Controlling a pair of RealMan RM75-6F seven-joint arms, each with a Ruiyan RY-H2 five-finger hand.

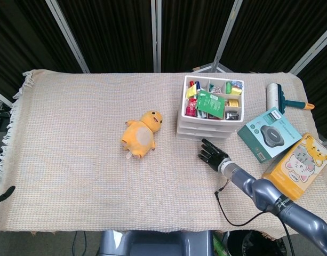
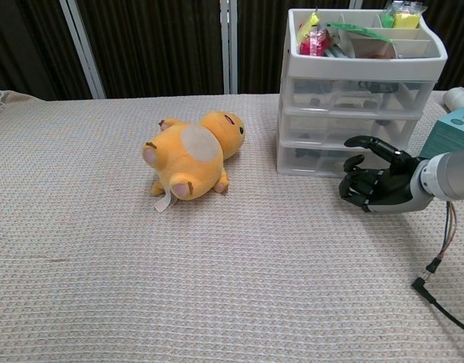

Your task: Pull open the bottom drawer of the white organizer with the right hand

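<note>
We see our right arm (image 1: pixel 280 205) reaching in low over the table, its right hand (image 2: pixel 377 184) just before the bottom drawer (image 2: pixel 322 160) of the white organizer (image 1: pixel 210 109) — fingers (image 2: pixel 353 183) loosely curled and apart, holding nothing, with contact on the drawer front unclear — the drawer closed.

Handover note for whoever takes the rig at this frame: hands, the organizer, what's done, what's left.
Right hand: open, fingers apart, in front of the white organizer, holding nothing; contact with it unclear.
Left hand: only a dark tip shows at the table's left edge; state unclear.
Bottom drawer: looks closed, flush with the drawers above.
Done: approach.
Left: grip the drawer front and pull it open.
</note>
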